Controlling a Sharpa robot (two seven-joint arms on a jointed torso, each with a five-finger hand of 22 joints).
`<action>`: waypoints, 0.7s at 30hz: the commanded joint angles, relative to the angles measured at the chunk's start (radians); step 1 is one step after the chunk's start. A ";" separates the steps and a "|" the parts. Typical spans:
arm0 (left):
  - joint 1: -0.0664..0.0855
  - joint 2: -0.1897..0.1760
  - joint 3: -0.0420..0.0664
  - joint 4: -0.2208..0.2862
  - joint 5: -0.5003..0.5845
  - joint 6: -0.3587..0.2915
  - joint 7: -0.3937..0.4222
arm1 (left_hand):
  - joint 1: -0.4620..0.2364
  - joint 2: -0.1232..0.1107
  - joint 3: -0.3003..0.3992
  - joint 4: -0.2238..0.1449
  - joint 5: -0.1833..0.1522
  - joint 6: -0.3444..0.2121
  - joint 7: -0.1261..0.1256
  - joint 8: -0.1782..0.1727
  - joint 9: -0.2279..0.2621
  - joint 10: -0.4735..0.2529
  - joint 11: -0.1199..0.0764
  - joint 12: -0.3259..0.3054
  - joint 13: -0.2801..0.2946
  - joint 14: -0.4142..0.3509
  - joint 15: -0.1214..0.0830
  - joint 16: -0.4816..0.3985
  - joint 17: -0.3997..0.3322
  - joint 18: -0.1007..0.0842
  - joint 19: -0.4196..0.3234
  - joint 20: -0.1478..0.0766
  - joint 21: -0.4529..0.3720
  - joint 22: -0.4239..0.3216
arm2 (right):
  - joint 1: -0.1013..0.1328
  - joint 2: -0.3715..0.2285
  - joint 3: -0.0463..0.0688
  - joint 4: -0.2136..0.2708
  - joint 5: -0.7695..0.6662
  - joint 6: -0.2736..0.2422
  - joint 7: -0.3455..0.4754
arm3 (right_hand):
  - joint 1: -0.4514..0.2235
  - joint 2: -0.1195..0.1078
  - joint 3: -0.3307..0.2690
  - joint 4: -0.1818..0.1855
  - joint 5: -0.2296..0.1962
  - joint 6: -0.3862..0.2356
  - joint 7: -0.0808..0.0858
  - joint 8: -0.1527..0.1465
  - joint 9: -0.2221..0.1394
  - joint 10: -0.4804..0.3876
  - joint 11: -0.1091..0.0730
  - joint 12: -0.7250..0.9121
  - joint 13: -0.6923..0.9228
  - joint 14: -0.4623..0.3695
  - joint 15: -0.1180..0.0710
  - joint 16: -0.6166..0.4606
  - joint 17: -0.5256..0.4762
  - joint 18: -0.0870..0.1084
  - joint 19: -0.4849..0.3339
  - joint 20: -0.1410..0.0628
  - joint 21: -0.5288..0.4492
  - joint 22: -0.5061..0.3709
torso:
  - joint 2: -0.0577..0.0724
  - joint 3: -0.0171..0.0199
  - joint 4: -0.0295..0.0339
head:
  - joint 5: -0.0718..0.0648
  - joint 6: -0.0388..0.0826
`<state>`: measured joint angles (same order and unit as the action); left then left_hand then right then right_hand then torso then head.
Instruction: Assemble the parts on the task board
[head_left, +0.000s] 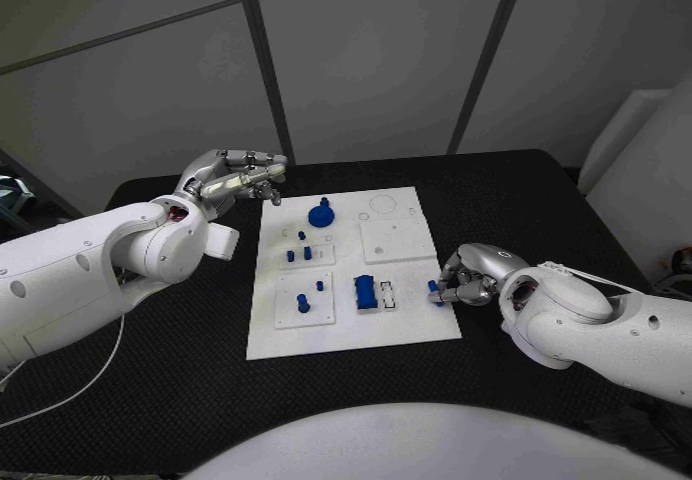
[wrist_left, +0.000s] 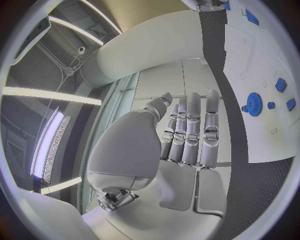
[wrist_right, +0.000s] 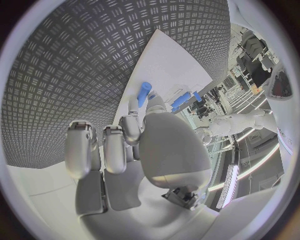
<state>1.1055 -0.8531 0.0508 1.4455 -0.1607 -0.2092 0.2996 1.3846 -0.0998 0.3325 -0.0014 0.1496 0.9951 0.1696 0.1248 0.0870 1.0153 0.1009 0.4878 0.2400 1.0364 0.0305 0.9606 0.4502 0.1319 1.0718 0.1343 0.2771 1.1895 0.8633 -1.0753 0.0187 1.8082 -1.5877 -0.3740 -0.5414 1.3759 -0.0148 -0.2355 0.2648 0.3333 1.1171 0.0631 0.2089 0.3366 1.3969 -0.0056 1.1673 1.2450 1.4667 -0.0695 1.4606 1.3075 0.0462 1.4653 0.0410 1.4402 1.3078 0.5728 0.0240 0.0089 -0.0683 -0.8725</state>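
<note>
1. The black tabletop (head_left: 173, 400) takes up about half the scene, with the white task board (head_left: 411, 330) lying flat in the middle of it.
2. The left robot hand (head_left: 238, 178) hangs just off the board's far left corner. Its fingers are straight and close together in the left wrist view, and it's holding nothing.
3. The right robot hand (head_left: 469, 275) sits at the board's right edge, toward the near side. It's pinching a small blue peg (head_left: 433, 288) between its fingertips, right at the edge of the board.
4. A blue gear (head_left: 320, 213) stands on the far part of the board, left of centre.
5. A blue block (head_left: 366, 292) sits in the near half, beside a white piece.
6. A few small blue pegs (head_left: 302, 255) stand between the gear and the block, and two more pegs stand on the near left plate.
</note>
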 joint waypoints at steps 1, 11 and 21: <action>0.001 -0.001 0.001 0.001 0.002 0.008 0.004 | -0.005 0.009 -0.004 0.000 -0.005 -0.009 0.001 0.005 -0.001 -0.006 -0.001 0.005 0.001 -0.003 0.005 -0.006 -0.002 0.049 0.003 0.004 -0.004 -0.001 | -0.005 0.004 -0.001 -0.002 -0.017 0.059 -0.015 | 0.020 0.002 0.001 -0.008 0.007 0.009 0.000 0.006 0.002 0.001 -0.007 -0.003 -0.002 0.069 -0.008 -0.003 0.088 0.001 0.015 -0.007 -0.002 0.058 | 0.000 0.0001 -0.0003 | -0.001 0.000; 0.001 -0.003 0.001 0.003 0.002 0.009 0.004 | -0.005 0.009 -0.004 0.000 -0.005 -0.009 0.001 0.005 -0.001 -0.006 -0.001 0.005 0.001 -0.003 0.005 -0.006 -0.002 0.049 0.003 0.004 -0.004 -0.001 | -0.016 0.029 -0.002 -0.013 -0.063 0.095 -0.029 | 0.077 0.017 0.021 -0.038 0.013 0.008 -0.005 0.007 0.006 -0.003 -0.013 -0.009 -0.005 0.069 -0.013 -0.004 0.086 0.002 0.014 -0.012 -0.003 0.057 | -0.001 0.0000 0.0004 | 0.000 0.000; 0.001 -0.008 0.001 0.007 0.002 0.008 0.003 | -0.005 0.009 -0.004 0.000 -0.005 -0.009 0.001 0.005 -0.001 -0.007 -0.001 0.005 0.001 -0.003 0.005 -0.006 -0.002 0.049 0.003 0.004 -0.004 -0.001 | -0.025 0.047 -0.001 -0.012 -0.158 0.076 -0.059 | 0.216 0.053 0.143 -0.113 -0.095 0.013 -0.006 0.001 0.008 -0.012 -0.016 -0.023 -0.009 0.069 -0.017 -0.003 0.090 0.000 0.016 -0.018 -0.002 0.061 | 0.000 -0.0008 0.0004 | 0.003 0.000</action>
<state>1.1051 -0.8601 0.0508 1.4495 -0.1607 -0.2092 0.2994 1.3846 -0.0998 0.3325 -0.0014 0.1496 0.9948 0.1698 0.1248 0.0870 1.0153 0.1009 0.4878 0.2397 1.0364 0.0305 0.9605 0.4500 0.1319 1.0718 0.1343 0.2771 1.1893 0.8491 -1.0287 0.0274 1.8066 -1.6991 -0.3437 -0.5567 1.4983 -0.0420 -0.0989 0.1544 0.2297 1.1259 0.0616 0.2147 0.3442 1.3857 -0.0158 1.1437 1.2358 1.4690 -0.0827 1.4605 1.3074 0.0463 1.4653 0.0299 1.4402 1.3076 0.5720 0.0232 0.0091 -0.0661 -0.8725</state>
